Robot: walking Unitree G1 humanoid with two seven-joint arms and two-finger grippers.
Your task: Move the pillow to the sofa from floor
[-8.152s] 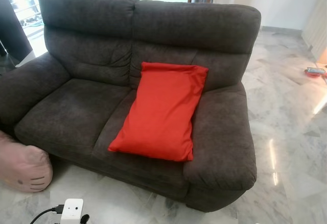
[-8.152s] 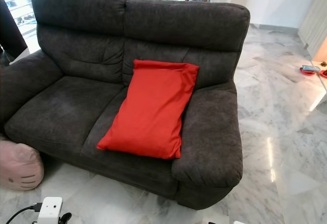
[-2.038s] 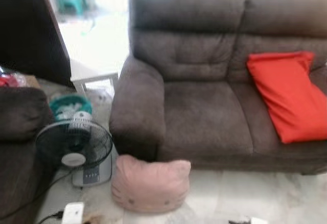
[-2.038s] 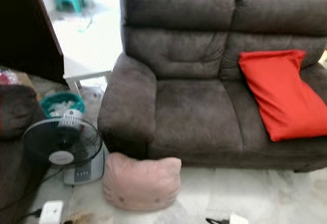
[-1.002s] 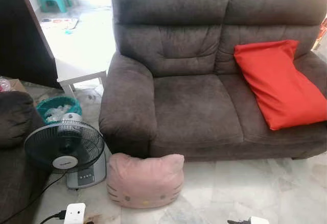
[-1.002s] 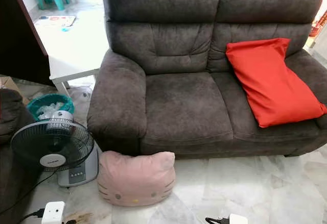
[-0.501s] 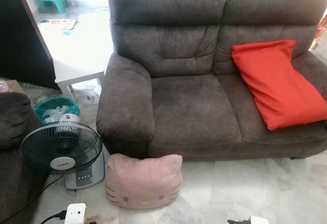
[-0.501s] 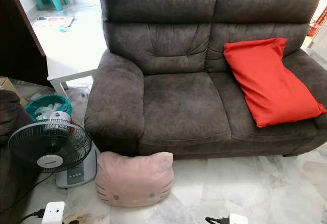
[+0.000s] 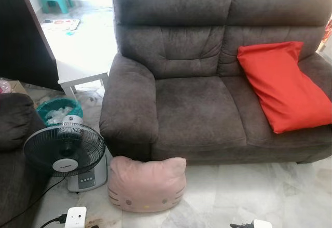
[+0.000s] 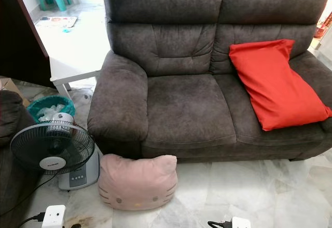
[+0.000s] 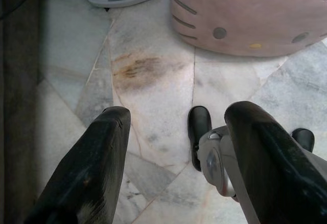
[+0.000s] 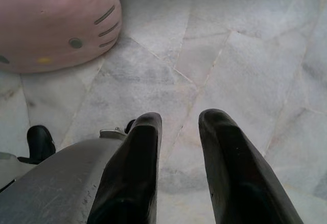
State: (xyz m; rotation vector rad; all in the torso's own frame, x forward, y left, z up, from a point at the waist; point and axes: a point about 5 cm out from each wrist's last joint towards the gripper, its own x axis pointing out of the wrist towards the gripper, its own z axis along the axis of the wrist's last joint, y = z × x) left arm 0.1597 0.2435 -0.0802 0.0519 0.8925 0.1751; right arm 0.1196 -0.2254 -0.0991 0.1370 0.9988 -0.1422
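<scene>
One fan point(image 9: 65, 152) stands at the left on the marble floor point(image 9: 244, 197), just beside the pink pillow point(image 9: 147, 184), which lies on the floor against the sofa point(image 9: 199, 108) front. A red cushion point(image 9: 282, 85) leans on the right seat. Left gripper point(image 11: 173, 132) fingers spread wide above the floor; right gripper point(image 12: 179, 142) fingers slightly apart, holding nothing.

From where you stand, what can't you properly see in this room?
- Pink pillow: its underside and back, hidden by its own bulk, eye views.
- Red pillow: right corner cut by the left eye view's edge.
- Fan: button labels too small.
- Second sofa: mostly cut off at the left edge.
</scene>
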